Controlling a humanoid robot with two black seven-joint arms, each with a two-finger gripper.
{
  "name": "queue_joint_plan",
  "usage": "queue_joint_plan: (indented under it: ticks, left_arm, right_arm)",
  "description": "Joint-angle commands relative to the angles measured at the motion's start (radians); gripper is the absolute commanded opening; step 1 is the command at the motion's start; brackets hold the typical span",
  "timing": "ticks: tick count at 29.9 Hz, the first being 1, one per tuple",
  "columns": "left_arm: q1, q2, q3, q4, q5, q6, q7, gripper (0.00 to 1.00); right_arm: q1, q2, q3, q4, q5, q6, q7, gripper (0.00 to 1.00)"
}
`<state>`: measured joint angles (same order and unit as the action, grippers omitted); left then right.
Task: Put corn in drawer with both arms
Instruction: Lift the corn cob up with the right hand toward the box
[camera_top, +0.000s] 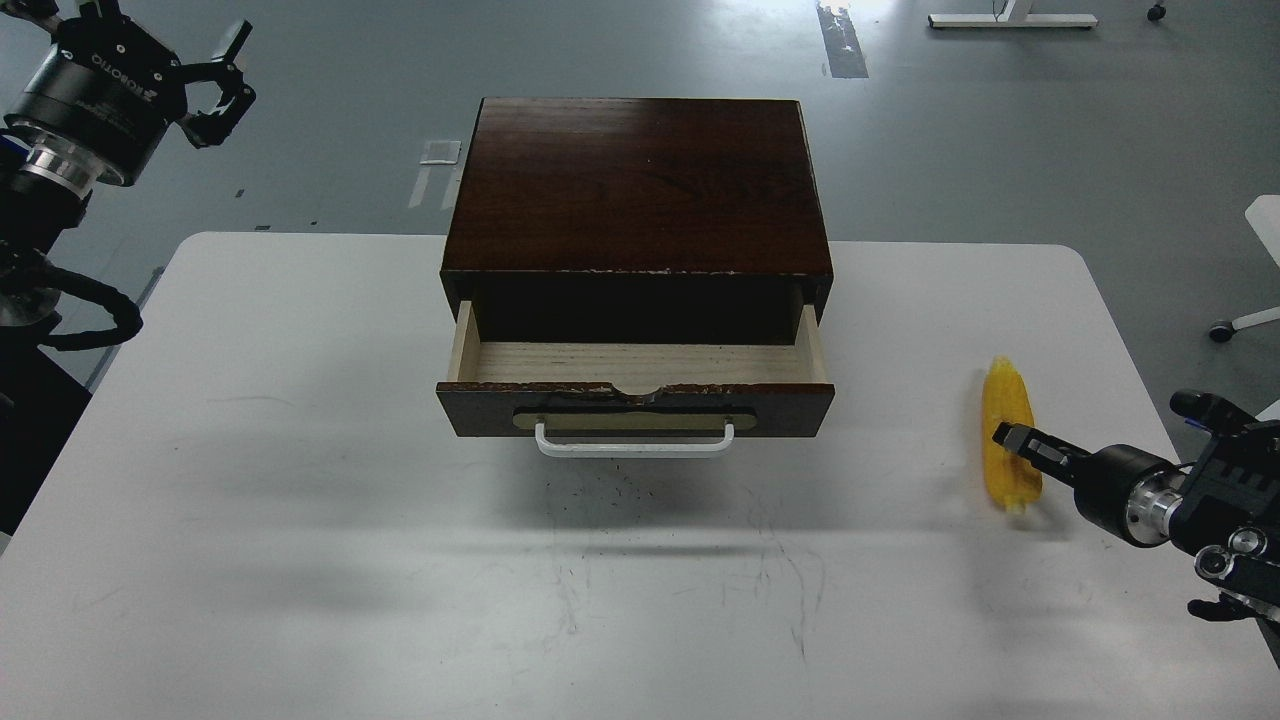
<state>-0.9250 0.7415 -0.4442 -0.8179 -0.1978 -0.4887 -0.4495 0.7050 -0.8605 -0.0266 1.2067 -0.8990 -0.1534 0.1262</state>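
Note:
The yellow corn (1003, 400) is at the right side of the white table (250, 500), its tip pointing away from me. My right gripper (1012, 437) comes in from the right edge and is shut on the cob's middle. The drawer (640, 365) of the dark brown wooden box (640, 185) stands pulled open, its pale inside empty, with its white handle (635, 443) facing me. My left gripper (222, 85) is open and empty, raised at the far left beyond the table's back edge.
The box stands at the middle back of the table. Grey floor lies beyond, with a white chair base (1245, 320) at the right edge. Bare table surface lies between the drawer front and the corn.

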Motion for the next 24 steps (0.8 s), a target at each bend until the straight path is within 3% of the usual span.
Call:
queue_joint_plan:
  ticks: [1,16,22,24]
  left_arm:
    - [0.0,0.012,-0.001,-0.001,0.0,0.0,0.0,0.98]
    - [0.008,0.053,-0.002,-0.013,0.0,0.0,-0.008,0.98]
    - [0.008,0.064,-0.001,-0.023,0.001,0.0,-0.005,0.98]
    - [0.006,0.065,-0.001,-0.023,0.003,0.0,-0.003,0.98]
  right_arm:
    - [-0.001,-0.021,0.004,0.049,0.0,0.002,0.0,0.03]
    - [0.034,-0.446,0.073,0.436,0.005,0.021,0.001,0.02]
    - [0.161,-0.555,0.188,0.525,0.003,0.025,-0.003,0.02]
    - [0.299,-0.558,0.192,0.519,-0.007,0.031,-0.007,0.02]
